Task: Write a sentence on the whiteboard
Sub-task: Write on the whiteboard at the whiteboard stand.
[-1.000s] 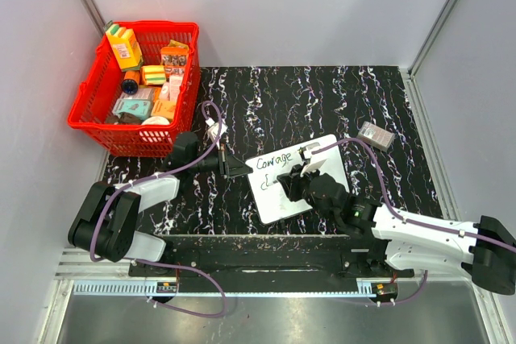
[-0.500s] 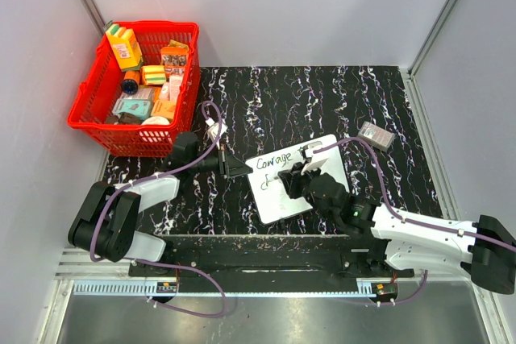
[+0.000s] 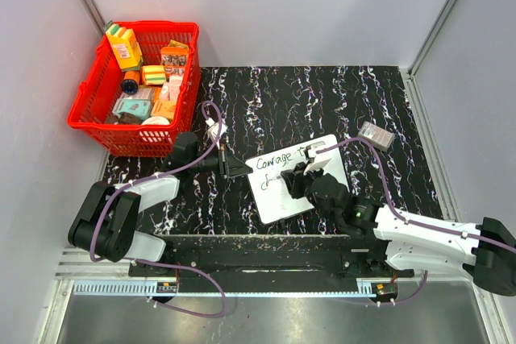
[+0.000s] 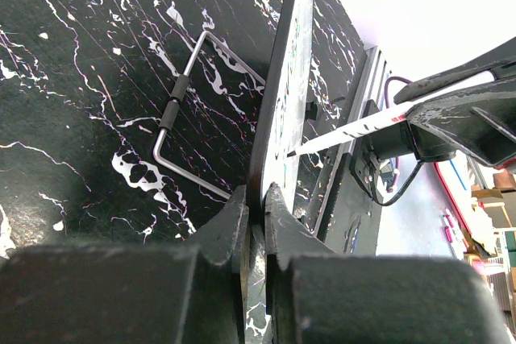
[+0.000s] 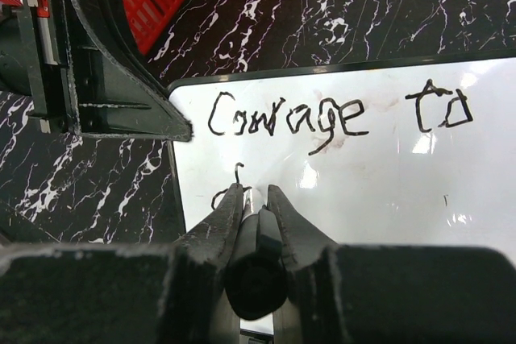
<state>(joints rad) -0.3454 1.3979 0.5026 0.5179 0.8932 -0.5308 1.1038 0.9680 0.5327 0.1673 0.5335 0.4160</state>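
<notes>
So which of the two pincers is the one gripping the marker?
The right pincer: it is shut on the marker, poised over the whiteboard below the written words. The left pincer instead clamps the whiteboard's edge.

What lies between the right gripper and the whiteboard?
A white marker: the right gripper holds it, with its tip at the whiteboard. The left wrist view shows this best.

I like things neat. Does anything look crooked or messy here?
The whiteboard lies crooked, its edges slanted against the table's edges, so the words slant too. The left tool pinches its edge; the right tool grips a marker. Nothing looks spilled or broken.
</notes>
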